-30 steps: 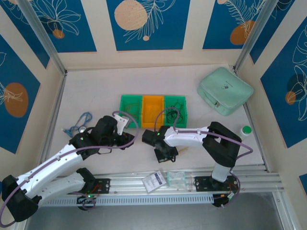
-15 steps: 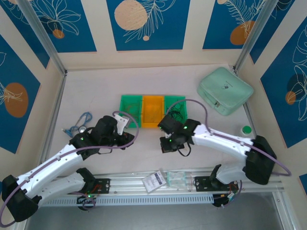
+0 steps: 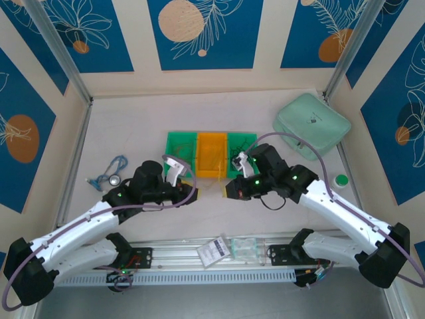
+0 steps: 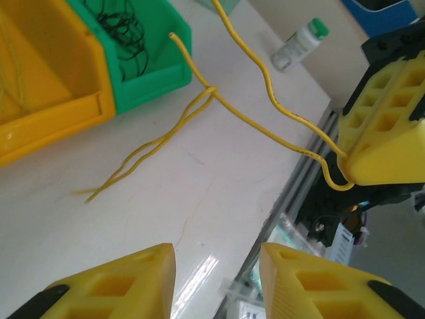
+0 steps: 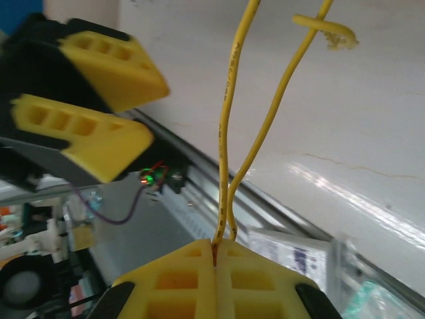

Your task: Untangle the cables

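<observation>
Clamping shut with the right pincer on a yellow cable, pinching two strands side by side and sending them up toward twelve o'clock in the right wrist view. Holding the left pincer open, with an empty gap between its fingers, hovering over bare desk. Facing one another in the top view, with the left pincer at nine o'clock and the right at three, near each other but apart. Stretching, in the left wrist view, from the right pincer at three o'clock up toward twelve, crossing through a knot just beside the green bin, then trailing loose ends from that knot toward eight o'clock, hanging above the desk. Keeping thin dark cables coiled inside the green bin. Touching the green bin on its nine o'clock side with an orange bin. Resting at one o'clock in the left wrist view, well apart from the bins, as a small bottle with a green cap. Sitting at one o'clock in the top view as a mint case, and at nine o'clock, beside the left arm, as a blue cord.
</observation>
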